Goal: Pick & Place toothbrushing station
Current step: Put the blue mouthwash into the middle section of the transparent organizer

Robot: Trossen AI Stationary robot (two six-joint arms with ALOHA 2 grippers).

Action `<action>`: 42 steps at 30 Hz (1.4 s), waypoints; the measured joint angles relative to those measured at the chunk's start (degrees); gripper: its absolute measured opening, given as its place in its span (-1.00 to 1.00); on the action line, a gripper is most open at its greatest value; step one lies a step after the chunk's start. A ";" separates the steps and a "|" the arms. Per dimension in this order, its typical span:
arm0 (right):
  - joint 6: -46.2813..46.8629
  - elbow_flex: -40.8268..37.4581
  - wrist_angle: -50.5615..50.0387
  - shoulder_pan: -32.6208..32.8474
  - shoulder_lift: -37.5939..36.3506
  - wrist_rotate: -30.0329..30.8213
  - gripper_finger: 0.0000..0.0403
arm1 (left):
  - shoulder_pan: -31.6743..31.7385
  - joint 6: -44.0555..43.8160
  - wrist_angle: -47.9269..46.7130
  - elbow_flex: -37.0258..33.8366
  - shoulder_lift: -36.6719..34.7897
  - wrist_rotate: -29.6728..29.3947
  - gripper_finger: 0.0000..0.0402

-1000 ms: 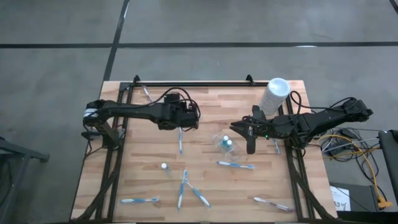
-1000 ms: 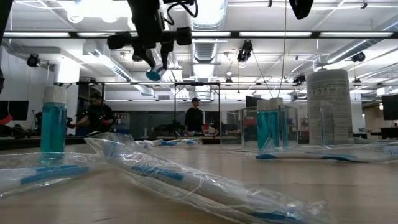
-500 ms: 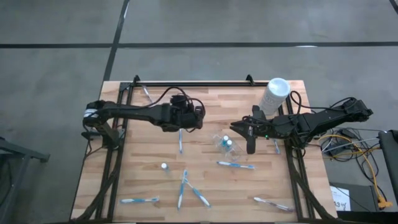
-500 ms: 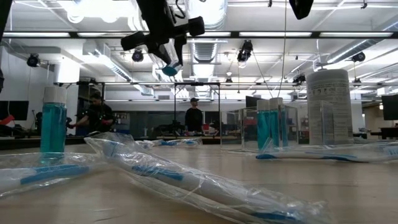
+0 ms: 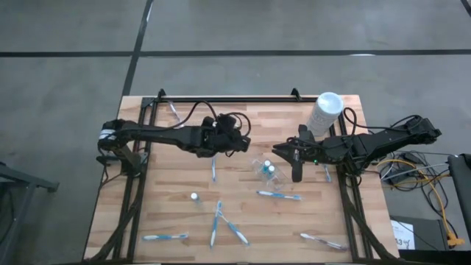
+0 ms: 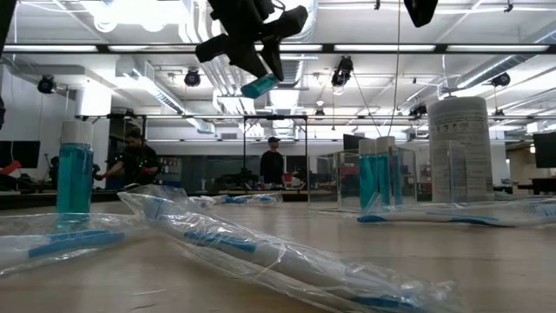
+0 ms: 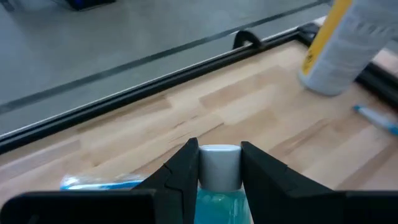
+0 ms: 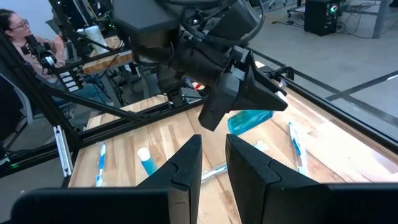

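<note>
My left gripper [image 7: 219,163] is clamped on a small blue tube [image 7: 219,186] with a white cap, and from here I see it held up in the air, well clear of the table [image 5: 250,121]. In the low view the tube [image 6: 260,86] hangs tilted between the fingers, blue body pointing down and to one side. From above, the left gripper [image 5: 237,140] sits over the middle of the table, with a toothbrush [image 5: 213,168] lying on the wood just below it.

Ahead of that claw stands the tall white cylinder [image 7: 346,43], upright near the table's far corner.

My right gripper [image 5: 296,174] is held high, above and just beside the clear plastic box [image 5: 266,169], which lies between the two claws and holds two more tubes. Its fingers [image 8: 186,165] stand narrowly apart with nothing between them.

Further from both claws, another toothbrush [image 5: 278,195] lies just past the box, one tube [image 5: 193,197] stands alone, and more wrapped brushes [image 5: 224,223] are scattered towards the near edge. A person [image 8: 22,37] sits beyond the table.
</note>
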 joint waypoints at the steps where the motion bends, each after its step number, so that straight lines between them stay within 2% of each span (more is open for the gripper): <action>1: -0.01 0.00 0.01 -0.01 0.01 -0.02 -0.66 | 0.00 -0.01 0.53 0.00 0.00 0.00 -0.47; 4: 0.00 -0.01 0.01 -0.02 -0.01 -0.01 -0.66 | 0.00 2.36 2.49 0.00 0.00 -0.30 -0.47; 10: -0.02 0.01 0.01 0.00 -0.01 0.00 -0.66 | -0.43 15.41 8.05 -0.02 0.00 1.36 -0.47; 19: 0.00 -0.01 0.01 0.00 0.01 -0.02 -0.66 | -1.61 27.77 25.76 -0.02 0.00 15.16 -0.47; 24: 0.00 0.00 0.01 -0.02 0.00 0.00 -0.66 | -2.99 35.11 26.73 -0.02 -0.72 16.27 -0.47; 30: -0.18 0.01 -0.02 -0.02 0.00 -0.01 -0.66 | -3.13 36.31 26.90 -0.04 -4.22 16.10 -0.47; 34: -8.60 0.01 0.04 -0.02 -0.01 0.00 -0.66 | -3.15 36.48 27.50 -0.04 -6.77 17.05 -0.47; 39: -14.33 -0.01 0.05 -0.02 0.00 0.02 -0.66 | -3.17 36.54 29.61 -1.95 -10.20 22.80 -0.47; 42: -14.48 -0.01 0.06 -0.02 -0.01 0.02 -0.66 | -3.18 38.35 34.33 -4.87 -11.78 28.86 -0.47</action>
